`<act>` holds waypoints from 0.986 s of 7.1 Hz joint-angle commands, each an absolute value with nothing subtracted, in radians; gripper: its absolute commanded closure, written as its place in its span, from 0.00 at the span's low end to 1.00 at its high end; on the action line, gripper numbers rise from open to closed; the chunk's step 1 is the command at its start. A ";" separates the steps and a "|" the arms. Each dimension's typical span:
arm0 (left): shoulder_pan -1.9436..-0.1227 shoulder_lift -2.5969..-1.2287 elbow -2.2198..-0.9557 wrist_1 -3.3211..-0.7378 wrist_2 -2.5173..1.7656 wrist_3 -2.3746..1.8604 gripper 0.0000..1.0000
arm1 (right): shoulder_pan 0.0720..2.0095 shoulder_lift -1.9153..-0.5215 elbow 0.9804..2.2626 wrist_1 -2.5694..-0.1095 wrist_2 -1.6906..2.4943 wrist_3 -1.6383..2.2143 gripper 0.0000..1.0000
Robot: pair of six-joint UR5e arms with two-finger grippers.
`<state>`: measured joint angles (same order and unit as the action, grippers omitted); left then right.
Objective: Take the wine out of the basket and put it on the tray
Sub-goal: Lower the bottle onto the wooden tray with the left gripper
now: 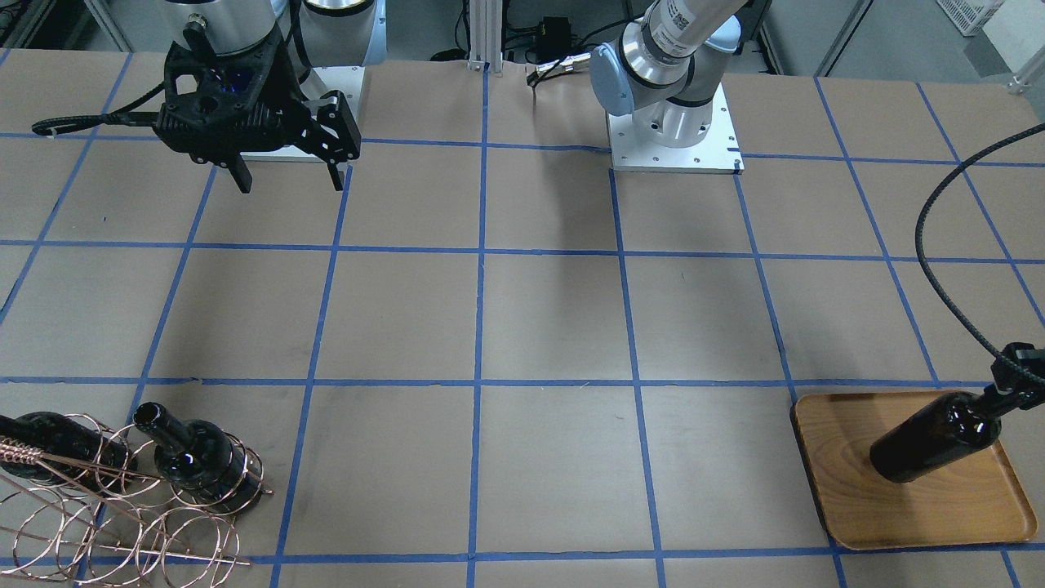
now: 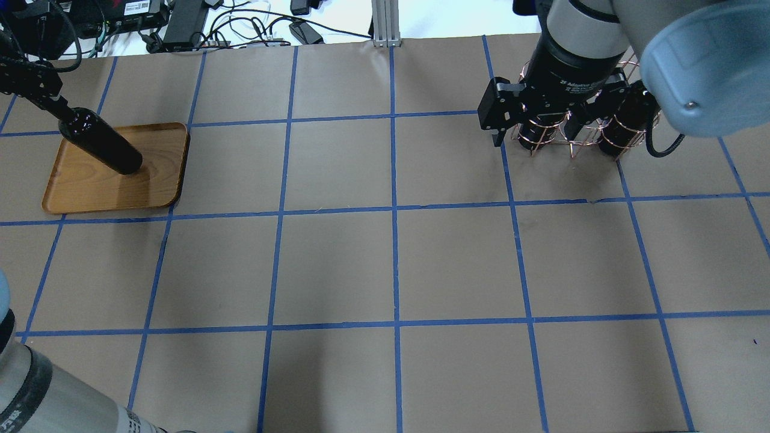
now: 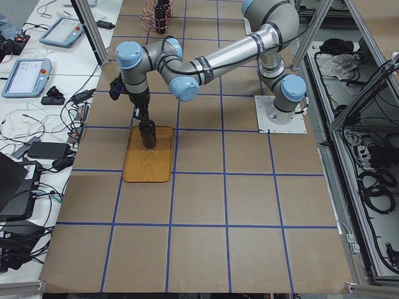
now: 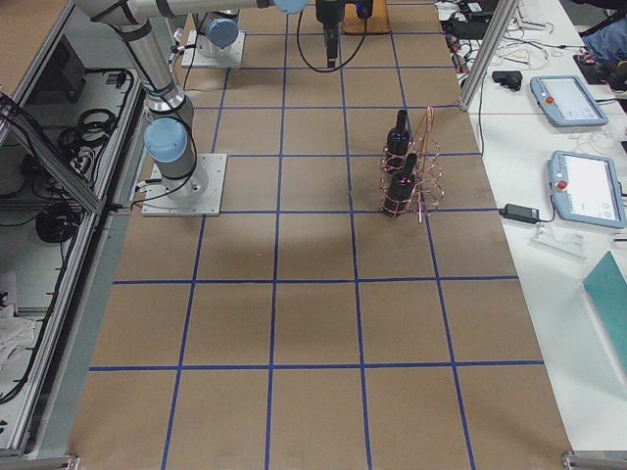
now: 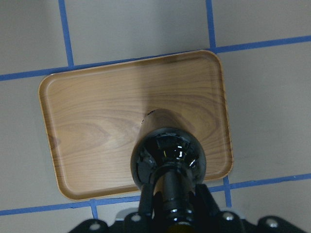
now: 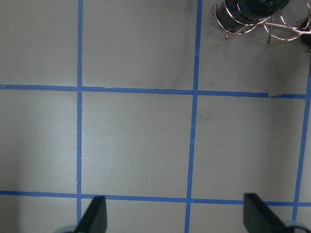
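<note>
My left gripper (image 1: 1016, 384) is shut on the neck of a dark wine bottle (image 1: 931, 441) and holds it upright over the wooden tray (image 1: 914, 510). The bottle's base is on or just above the tray; I cannot tell which. The left wrist view looks down the bottle (image 5: 167, 160) onto the tray (image 5: 107, 126). My right gripper (image 1: 290, 178) is open and empty, raised well clear of the copper wire basket (image 1: 122, 506). The basket holds two more dark bottles (image 1: 200, 461) (image 1: 57, 441). In the overhead view the right gripper (image 2: 535, 138) partly hides the basket (image 2: 568, 138).
The table is brown paper with a blue tape grid. The arm bases (image 1: 673, 139) stand at the robot's side. A black cable (image 1: 939, 237) loops above the tray's corner. Operator tablets (image 4: 588, 191) lie on a side bench past the basket.
</note>
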<state>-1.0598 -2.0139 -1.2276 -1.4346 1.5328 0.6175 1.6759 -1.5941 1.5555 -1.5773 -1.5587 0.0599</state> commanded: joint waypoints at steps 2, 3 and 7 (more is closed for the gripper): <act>-1.048 -2.026 -1.226 -1.431 1.531 0.614 1.00 | 1.677 -1.608 1.555 -1.572 -1.558 0.055 0.00; -1.048 -2.029 -1.226 -1.431 1.531 0.612 1.00 | 1.675 -1.608 1.555 -1.568 -1.562 0.022 0.00; -1.048 -2.033 -1.232 -1.430 1.539 0.614 0.83 | 1.675 -1.608 1.555 -1.543 -1.563 -0.012 0.00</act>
